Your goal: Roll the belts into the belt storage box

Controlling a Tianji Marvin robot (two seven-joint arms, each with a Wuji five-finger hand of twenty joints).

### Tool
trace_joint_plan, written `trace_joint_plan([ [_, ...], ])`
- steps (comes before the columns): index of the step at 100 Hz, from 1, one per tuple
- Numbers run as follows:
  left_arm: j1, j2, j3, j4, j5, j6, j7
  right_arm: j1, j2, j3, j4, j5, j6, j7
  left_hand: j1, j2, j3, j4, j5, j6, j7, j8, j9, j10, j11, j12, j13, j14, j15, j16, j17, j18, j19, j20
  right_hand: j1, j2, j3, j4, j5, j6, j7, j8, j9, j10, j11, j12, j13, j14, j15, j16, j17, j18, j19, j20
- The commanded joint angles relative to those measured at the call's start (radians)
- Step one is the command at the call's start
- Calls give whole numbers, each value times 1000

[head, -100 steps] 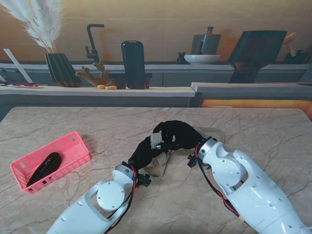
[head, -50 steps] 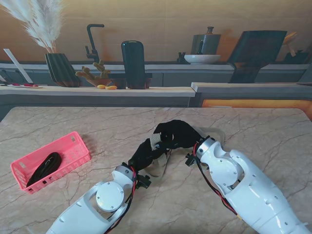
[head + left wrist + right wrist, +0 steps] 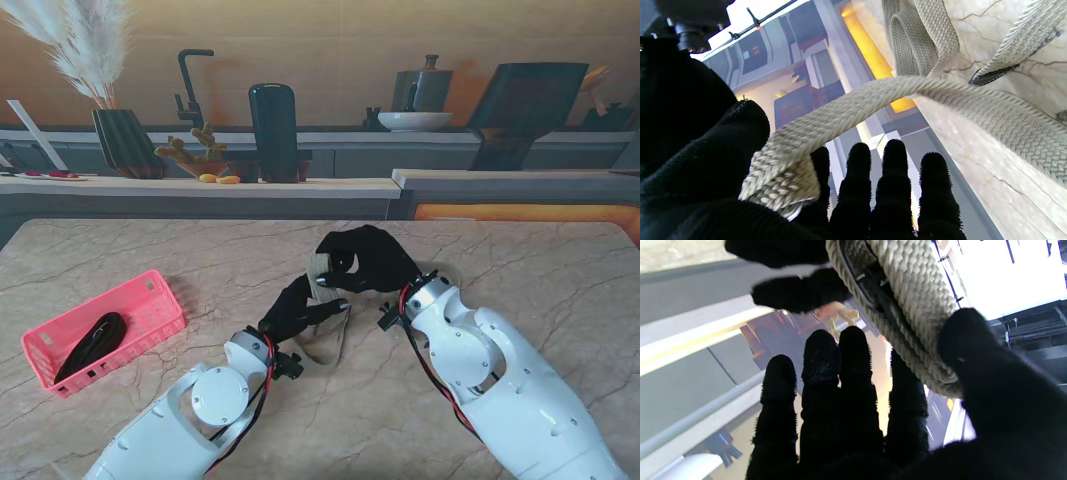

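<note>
A beige woven belt (image 3: pixel 322 276) hangs between my two black-gloved hands above the middle of the marble table (image 3: pixel 200 255). My right hand (image 3: pixel 366 260) is shut on a coiled part of the belt (image 3: pixel 913 300), pinched between thumb and index finger. My left hand (image 3: pixel 293 311) is partly open, with the belt draped across its fingers. From there the strap (image 3: pixel 940 96) runs down to loose loops (image 3: pixel 325 342) lying on the table. The pink storage basket (image 3: pixel 150 300) sits at the left with a black belt (image 3: pixel 90 345) lying in it.
A counter (image 3: pixel 250 185) runs behind the table's far edge. On it stand a dark vase of pampas grass (image 3: pixel 125 140), a tall black container (image 3: pixel 273 130) and a bowl (image 3: pixel 414 120). Both forearms (image 3: pixel 500 380) fill the near side.
The right hand has risen with the coil. The left hand has barely moved, so the two hands are now apart with belt stretched between them.
</note>
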Motion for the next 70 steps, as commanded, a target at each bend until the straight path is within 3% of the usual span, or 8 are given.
trace_joint_plan([
  [1,-2,-3,7,5,-20,-2,-11,2,-9,10,-33,-10,2,-16,-11,-46,22,7,-15,-1,-39,-13,1,-2,-21,-13,-10,-40,-19,-24,5,-46,-18,-14,108,123,62,12,69,-119,162,65,7,-15,28,15,-37,-31,12,-2,-12,-2,27,-3],
  [20,-1,-12,21,6,-28,-5,10,-1,-10,46,-87,-58,1,-50,98,-2,50,6,94,-8,74,30,201,-40,78,13,163,-42,83,-8,80,-28,91,10,109,134,54,13,62,-111,161,73,-1,-13,39,17,-42,-30,20,0,-17,-1,33,-4],
  [33,0,-8,29,2,-50,-22,-16,-6,-8,68,-114,-78,1,-54,143,17,73,8,176,-30,134,51,299,-56,110,23,232,-44,128,3,109,-10,146,12,110,135,51,14,59,-110,160,75,-3,-12,44,15,-43,-30,23,0,-18,-1,37,-5],
  [38,-1,-6,34,2,-58,-28,-28,-8,-7,75,-120,-88,0,-55,176,22,65,-7,212,-47,179,71,337,-60,118,24,250,-43,139,-2,110,-2,166,1,110,136,50,15,58,-110,160,75,-4,-13,45,15,-42,-31,24,0,-18,-2,38,-5],
  [41,-2,-5,36,2,-61,-31,-35,-9,-6,79,-121,-93,0,-56,222,8,36,-38,230,-64,204,86,363,-67,126,28,263,-44,150,-1,114,3,179,-6,110,137,49,16,58,-110,160,76,-4,-13,46,14,-42,-31,24,-1,-18,-2,39,-6],
  [46,-4,-4,40,3,-67,-34,-43,-11,-5,85,-123,-99,0,-56,308,6,-28,-50,253,-90,249,86,404,-73,132,75,284,-43,165,-1,118,6,197,-21,109,138,48,17,58,-112,159,76,-4,-14,46,13,-42,-33,25,-1,-17,-3,40,-6],
  [54,-4,-4,42,1,-74,-30,-46,-15,-5,92,-124,-98,7,-54,436,93,-119,-48,290,-107,315,62,486,-72,90,157,325,-36,202,11,132,12,229,-20,108,140,46,19,56,-111,159,76,-5,-14,49,13,-41,-34,25,-2,-16,-4,41,-8],
  [70,-9,-10,40,7,-30,-2,-10,-31,-7,101,-133,-49,42,-33,599,211,-317,-23,334,-66,357,23,528,-31,157,130,365,10,289,36,139,20,303,-6,107,145,46,30,52,-101,160,79,-6,-5,62,16,-36,-31,35,0,-9,-8,47,-10],
])
